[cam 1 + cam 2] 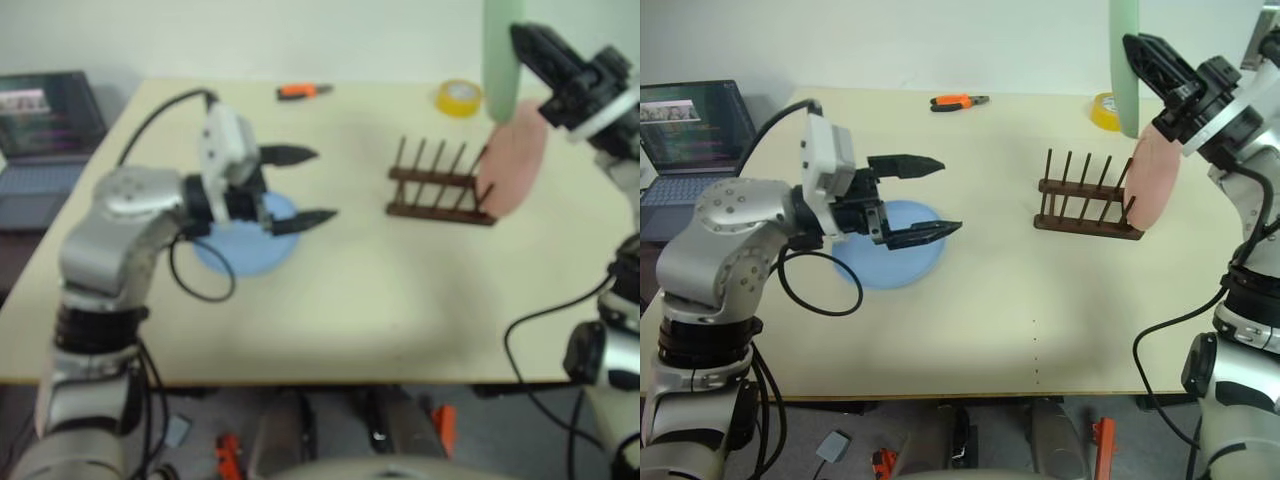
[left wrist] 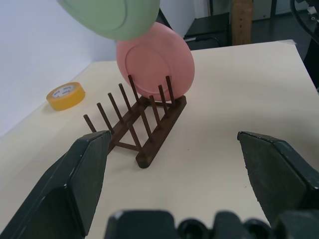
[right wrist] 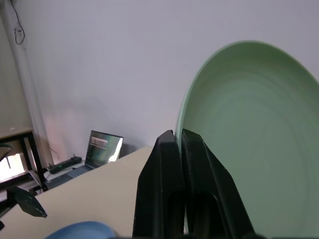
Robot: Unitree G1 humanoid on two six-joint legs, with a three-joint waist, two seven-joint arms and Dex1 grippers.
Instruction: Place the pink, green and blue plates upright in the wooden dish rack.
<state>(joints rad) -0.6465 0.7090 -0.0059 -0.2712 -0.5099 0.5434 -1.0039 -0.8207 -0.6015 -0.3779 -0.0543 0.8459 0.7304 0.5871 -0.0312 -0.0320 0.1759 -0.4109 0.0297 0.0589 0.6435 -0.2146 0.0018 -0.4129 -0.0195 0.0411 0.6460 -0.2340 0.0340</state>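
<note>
Three plates: the pink plate (image 1: 1152,183) stands upright at the right end of the rack (image 1: 1087,203); the green plate (image 1: 1125,62) is pinched by its rim in the clenched right hand (image 1: 1145,52), raised above the rack; the blue plate (image 1: 890,262) lies flat on the tabletop (image 1: 1040,320) under the left hand (image 1: 930,196), fingers spread wide, grasping nothing.

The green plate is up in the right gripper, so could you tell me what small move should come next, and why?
Probably lower the green plate, kept on edge, toward the free pegs of the wooden dish rack. The right gripper is shut on its rim and holds it above the rack's end, where the pink plate already stands; the slots beside it are empty.
</note>
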